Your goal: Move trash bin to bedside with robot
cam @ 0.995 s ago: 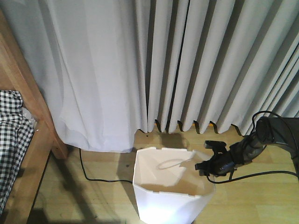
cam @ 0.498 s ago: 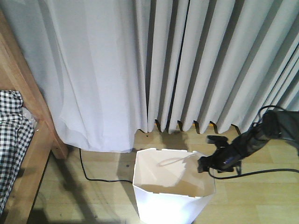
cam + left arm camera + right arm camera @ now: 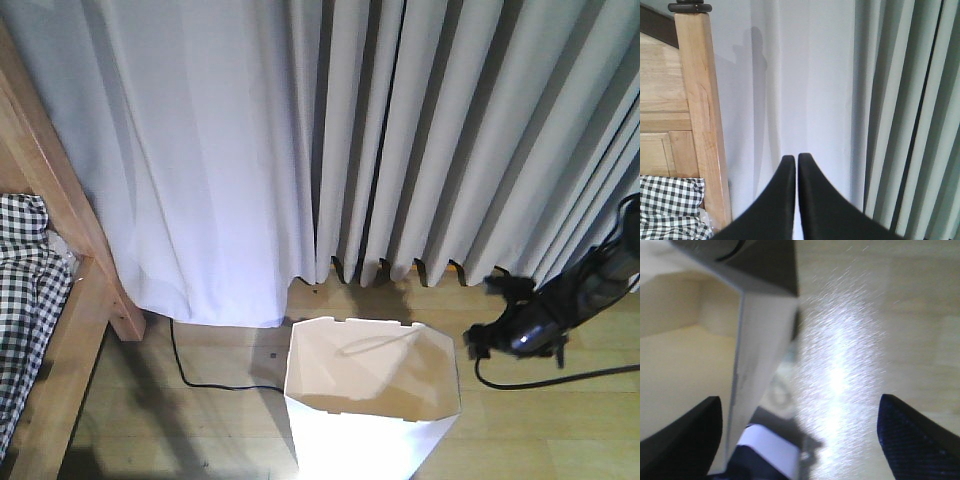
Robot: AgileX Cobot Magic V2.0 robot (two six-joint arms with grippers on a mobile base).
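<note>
— Two arms here; what sits furthest left?
— Light wooden bed frame [image 3: 60, 250] with black-and-white checked bedding [image 3: 25, 300]. The left gripper [image 3: 795, 165] points at pale curtains [image 3: 400, 130], tips pressed together, holding nothing.
— And the bin?
— White angular plastic trash bin [image 3: 370, 440] stands on the wooden floor [image 3: 200, 420], well apart from the bed.
— Right side?
— The right gripper [image 3: 492, 318] hangs just beside the bin, spread wide, empty.

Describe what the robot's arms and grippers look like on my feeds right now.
The right arm is slim and black, ending in a small black gripper, blurred here, with a black cable trailing across the floor. The left gripper shows two smooth, tapered black fingers. The right wrist view shows dark, finely textured fingertips. No markings are visible.
</note>
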